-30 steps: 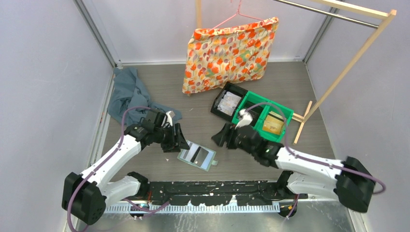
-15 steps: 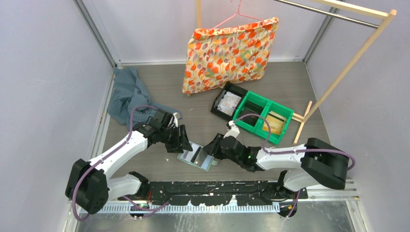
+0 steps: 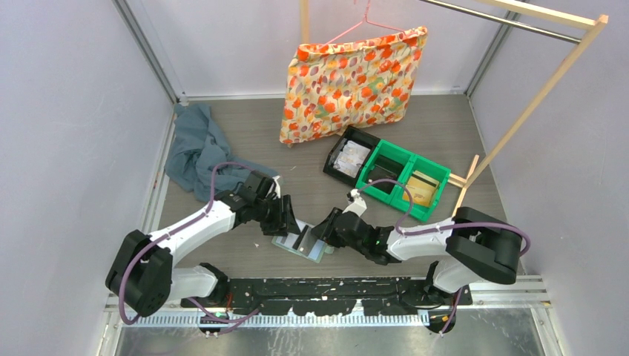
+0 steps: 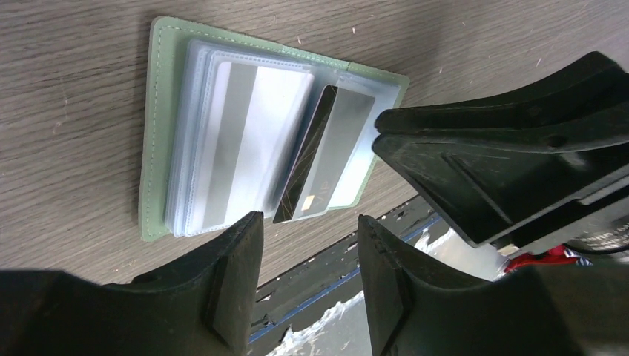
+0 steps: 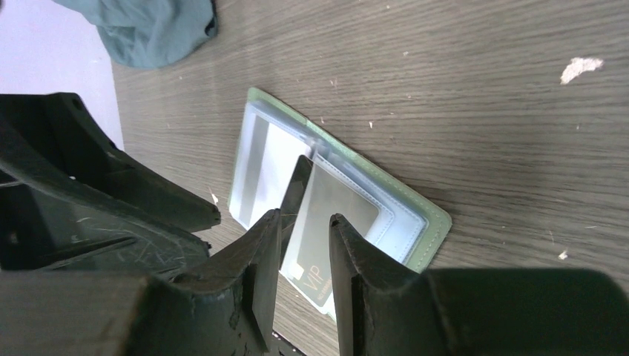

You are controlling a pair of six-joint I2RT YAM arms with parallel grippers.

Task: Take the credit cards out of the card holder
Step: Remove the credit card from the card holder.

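With the right gripper [image 5: 303, 252], narrowly parted, straddling a dark-striped credit card [image 5: 326, 215] poking from the card holder [image 5: 397, 222] lying open on the table [image 5: 482, 111], at 6 o'clock in the top view. With the left gripper [image 4: 308, 274], half open, hovering just off its 11 o'clock corner.

The card holder [image 4: 159, 111] was pale sage green. Its credit cards [image 4: 252, 141] were silvery grey, one with a dark stripe. The hanging pillowcase [image 3: 352, 81] bore orange flowers on cream. The cloth [image 3: 194, 148] was blue-grey, the bins [image 3: 415, 158] bright green, and the tabletop [image 3: 445, 126] grey-brown wood grain.
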